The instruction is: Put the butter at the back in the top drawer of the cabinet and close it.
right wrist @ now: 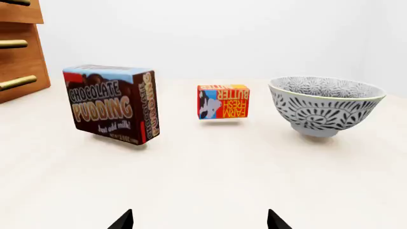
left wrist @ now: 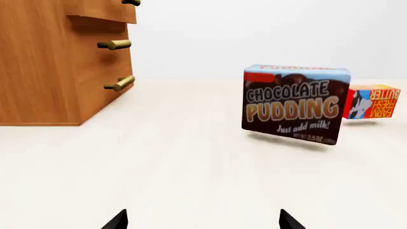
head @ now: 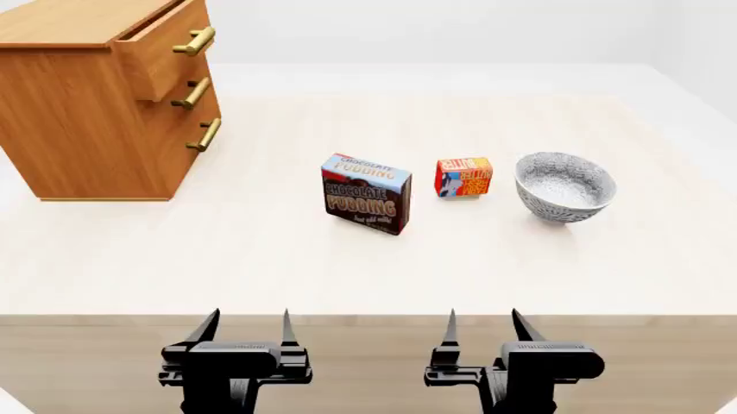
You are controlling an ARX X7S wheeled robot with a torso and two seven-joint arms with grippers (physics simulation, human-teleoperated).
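left pincer open, empty, at desk edge | right pincer open, empty | butter well ahead of right pincer | top drawer ajar, far ahead-left of left pincer

Both the left end effector and the right end effector are matte black, with blocky bodies and two thin, pointed fingers each.

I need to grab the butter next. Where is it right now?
In the head view the butter stands on the table right of centre, between the pudding box and the bowl, touching neither, far from the cabinet.
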